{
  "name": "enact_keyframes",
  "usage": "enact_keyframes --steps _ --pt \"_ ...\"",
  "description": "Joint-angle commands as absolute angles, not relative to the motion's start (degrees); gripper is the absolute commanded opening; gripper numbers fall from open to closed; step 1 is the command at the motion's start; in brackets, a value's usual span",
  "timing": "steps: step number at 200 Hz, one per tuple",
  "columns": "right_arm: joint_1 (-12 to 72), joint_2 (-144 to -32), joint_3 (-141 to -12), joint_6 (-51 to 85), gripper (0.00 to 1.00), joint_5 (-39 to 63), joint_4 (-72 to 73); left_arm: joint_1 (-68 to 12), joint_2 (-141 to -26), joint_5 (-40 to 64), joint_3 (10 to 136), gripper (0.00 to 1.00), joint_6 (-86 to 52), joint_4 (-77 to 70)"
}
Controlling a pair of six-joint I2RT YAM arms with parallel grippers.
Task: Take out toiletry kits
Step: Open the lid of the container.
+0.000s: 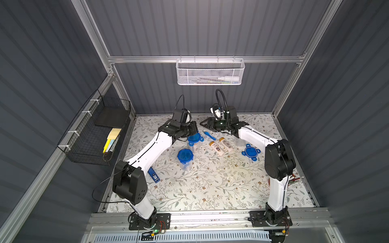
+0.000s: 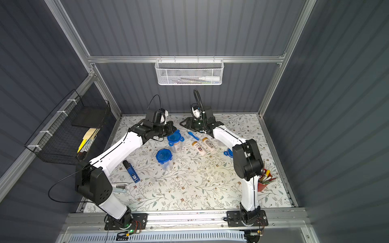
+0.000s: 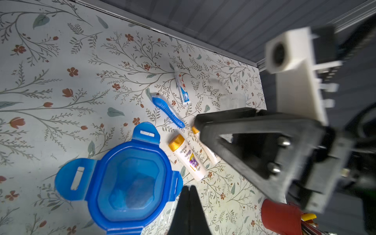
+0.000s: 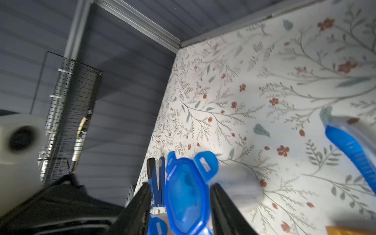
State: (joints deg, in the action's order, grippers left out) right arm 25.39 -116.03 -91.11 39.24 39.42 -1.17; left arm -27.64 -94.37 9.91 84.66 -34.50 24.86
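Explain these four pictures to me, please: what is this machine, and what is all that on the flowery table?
It is a robot with two white arms, the left arm and the right arm, each ending in a gripper, a two-fingered pincer. Two pictures look down on the whole table; the other two come from a camera on each wrist. On the table lie two bottles, a toothbrush and a toothpaste tube. Two lidded jars stand there, the far jar and the near jar, and a loose lid lies apart. The left gripper is shut and empty near the far jar; the right gripper is open, holding nothing.
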Motion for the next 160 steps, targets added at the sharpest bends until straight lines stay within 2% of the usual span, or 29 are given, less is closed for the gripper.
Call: enact_keyframes --steps 1,81,160 --pt "25.6 -117.9 -91.5 38.1 0.51 41.7 -4.2 -27.2 -93.8 9.1 82.8 0.00 -33.2 27.0" --pt "26.8 -119.8 -89.0 45.7 0.54 45.9 6.0 -27.3 -98.5 7.9 77.2 0.00 -34.2 24.4" --pt "27.9 -123.1 -90.9 48.2 0.54 47.2 8.2 -27.2 -99.5 8.0 75.7 0.00 -34.4 23.2"
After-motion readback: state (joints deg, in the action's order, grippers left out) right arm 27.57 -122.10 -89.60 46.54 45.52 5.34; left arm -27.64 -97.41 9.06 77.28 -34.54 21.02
